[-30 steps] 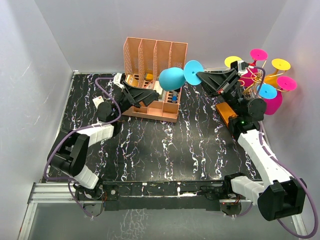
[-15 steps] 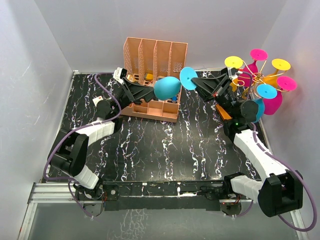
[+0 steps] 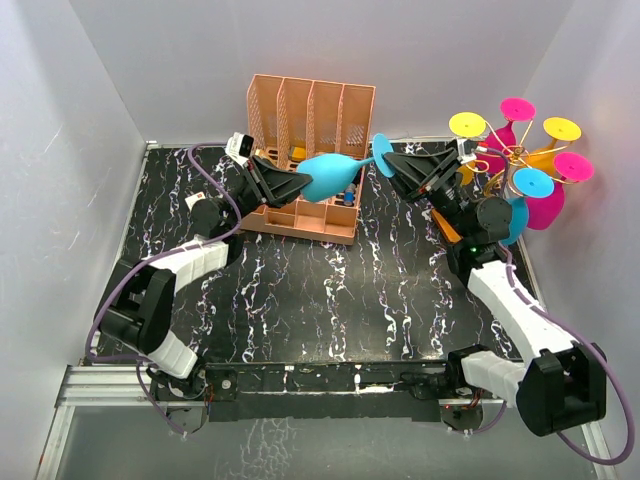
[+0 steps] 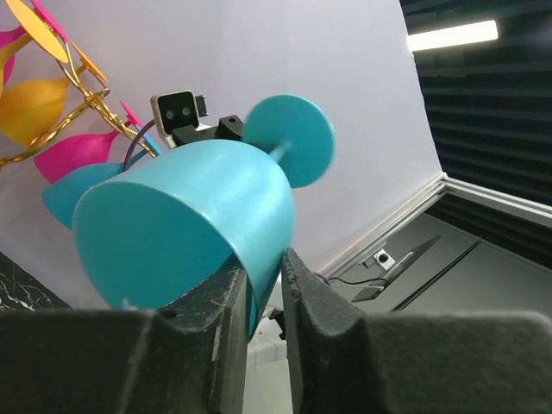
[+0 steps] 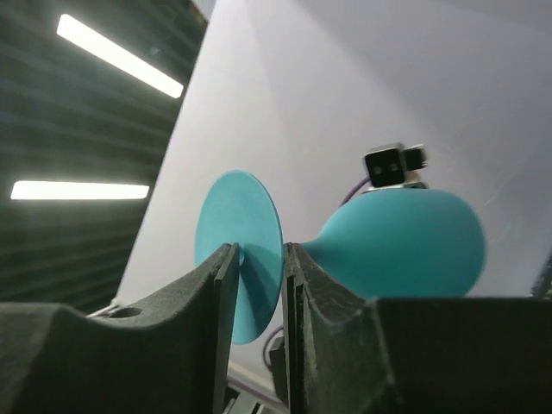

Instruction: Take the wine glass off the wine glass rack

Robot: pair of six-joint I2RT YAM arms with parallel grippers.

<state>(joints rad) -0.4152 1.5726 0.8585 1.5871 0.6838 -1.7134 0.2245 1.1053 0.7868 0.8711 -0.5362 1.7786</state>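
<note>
**Above the tabletop, a glass held at both ends**

Over the marbled black tabletop [image 3: 330, 290], just in front of the peach organizer [image 3: 300, 110], the wine glass [image 3: 325, 175] hung sideways in the air between my two arms, well apart from the wine glass rack [image 3: 503, 158]. My right claw [image 5: 259, 259] was pinching the edge of the round foot. My left claw [image 4: 263, 276] was pinching the wall of the bowl at its rim, one finger inside and one outside.

I judged that the lift off the rack was done and that this was the handover, with both claws bearing the glass at once. The next move called for one claw to let go cleanly. I took that to be the right, sliding off the foot along the line of the stem so it did not twist the bowl out of the left's thin hold on the rim. After that the glass wanted setting down.

The glass was opaque turquoise with a matte look. It had a rounded bowl, a slim stem and a flat disc foot. The other glasses [image 3: 545, 205] hung from the rack's gold arms in pink, yellow and the same blue.
</note>
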